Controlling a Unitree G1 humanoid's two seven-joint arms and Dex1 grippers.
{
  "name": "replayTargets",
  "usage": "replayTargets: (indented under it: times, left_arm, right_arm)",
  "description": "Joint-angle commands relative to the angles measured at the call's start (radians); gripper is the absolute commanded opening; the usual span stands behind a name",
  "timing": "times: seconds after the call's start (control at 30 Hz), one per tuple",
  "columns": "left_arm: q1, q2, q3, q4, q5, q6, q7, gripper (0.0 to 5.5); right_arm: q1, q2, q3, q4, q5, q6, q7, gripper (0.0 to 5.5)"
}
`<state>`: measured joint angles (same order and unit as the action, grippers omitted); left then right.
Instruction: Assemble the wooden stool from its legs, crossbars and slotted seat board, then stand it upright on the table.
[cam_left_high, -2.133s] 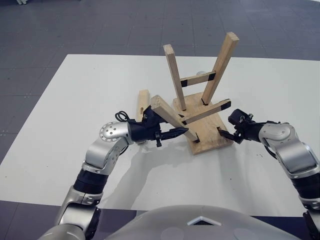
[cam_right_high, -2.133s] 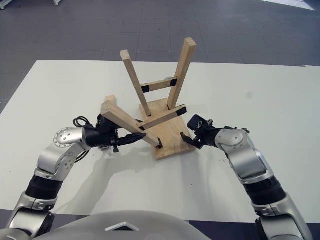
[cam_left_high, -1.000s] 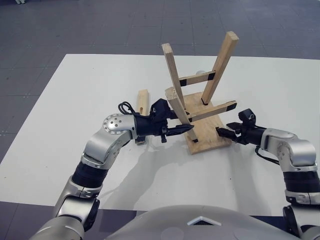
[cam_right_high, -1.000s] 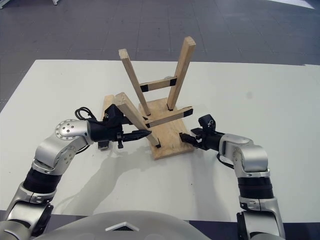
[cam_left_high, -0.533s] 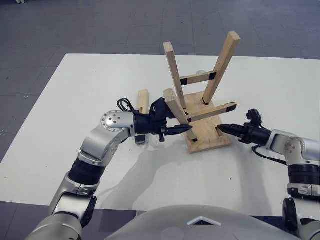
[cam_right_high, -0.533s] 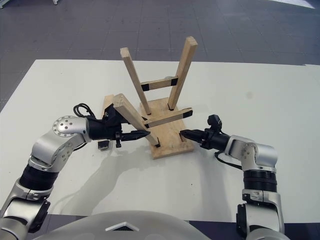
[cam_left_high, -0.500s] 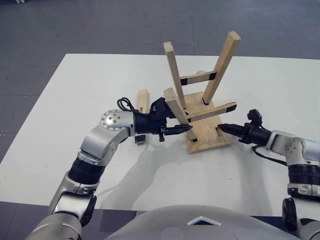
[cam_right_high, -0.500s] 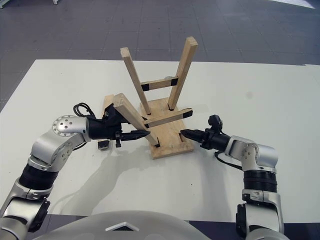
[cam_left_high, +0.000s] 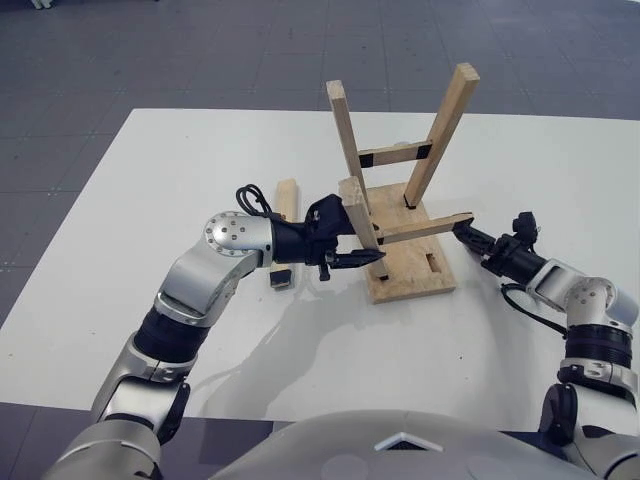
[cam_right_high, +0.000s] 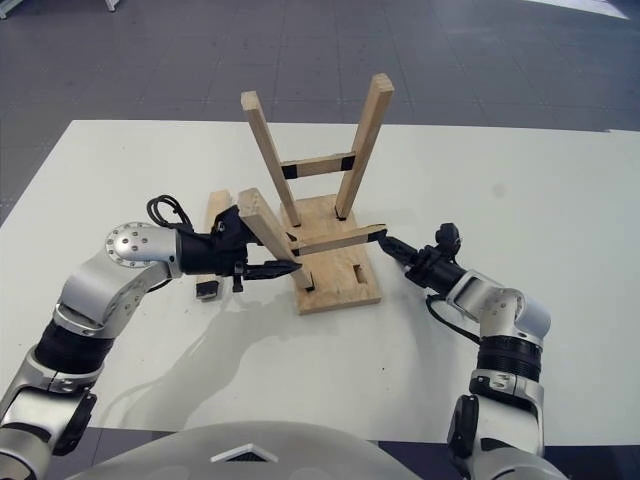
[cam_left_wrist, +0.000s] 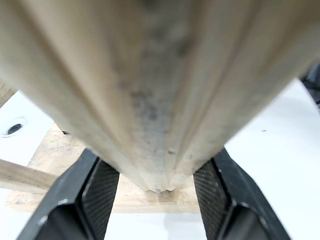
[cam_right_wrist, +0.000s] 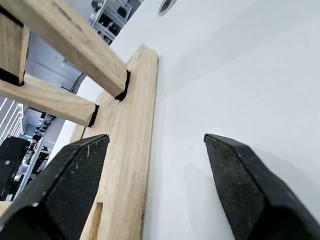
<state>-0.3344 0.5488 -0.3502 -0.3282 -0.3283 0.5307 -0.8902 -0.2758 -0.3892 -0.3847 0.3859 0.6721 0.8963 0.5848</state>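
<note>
The slotted seat board (cam_left_high: 412, 272) lies flat on the white table (cam_left_high: 160, 200). Two legs (cam_left_high: 441, 128) stand in it, joined by a crossbar (cam_left_high: 396, 156). A third leg (cam_left_high: 357, 207) leans over the board's near left corner, and my left gripper (cam_left_high: 356, 258) is shut on it; its pads (cam_left_wrist: 101, 194) press the leg (cam_left_wrist: 150, 90) from both sides. A second crossbar (cam_left_high: 424, 227) runs rightward from that leg. My right gripper (cam_right_high: 391, 244) is open just beyond this crossbar's free end, and its fingers (cam_right_wrist: 70, 190) are spread beside the board's edge (cam_right_wrist: 127, 150).
A loose fourth leg (cam_left_high: 287, 200) lies on the table left of the board, behind my left arm. A small black piece (cam_left_high: 281, 278) sits under the left wrist. Bare table stretches to the right and front, with grey floor beyond the edges.
My right gripper left the board's near right corner and moved level, away from me, to the crossbar's free end. The held leg came more upright, and the board turned squarer.
</note>
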Motion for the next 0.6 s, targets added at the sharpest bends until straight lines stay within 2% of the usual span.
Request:
replayTargets:
  times: [0.03, 0.3, 0.5, 0.6]
  left_arm:
    - [0.072, 0.033, -0.051, -0.014, 0.06, 0.036, 0.025, 2.08]
    - [0.191, 0.085, -0.137, -0.019, 0.06, 0.053, -0.025, 2.08]
    - [0.154, 0.267, -0.249, 0.01, 0.088, 0.087, -0.205, 2.08]
    - [0.131, 0.295, -0.264, 0.044, 0.143, 0.027, -0.206, 2.08]
  right_arm:
    - [0.021, 0.016, -0.019, 0.075, -0.048, -0.014, -0.099, 3.53]
    - [0.002, 0.042, -0.029, 0.058, -0.032, -0.027, -0.168, 3.53]
    - [0.013, 0.066, -0.025, -0.018, -0.015, -0.004, -0.207, 3.53]
    - [0.017, 0.069, -0.022, -0.034, -0.015, -0.005, -0.217, 3.53]
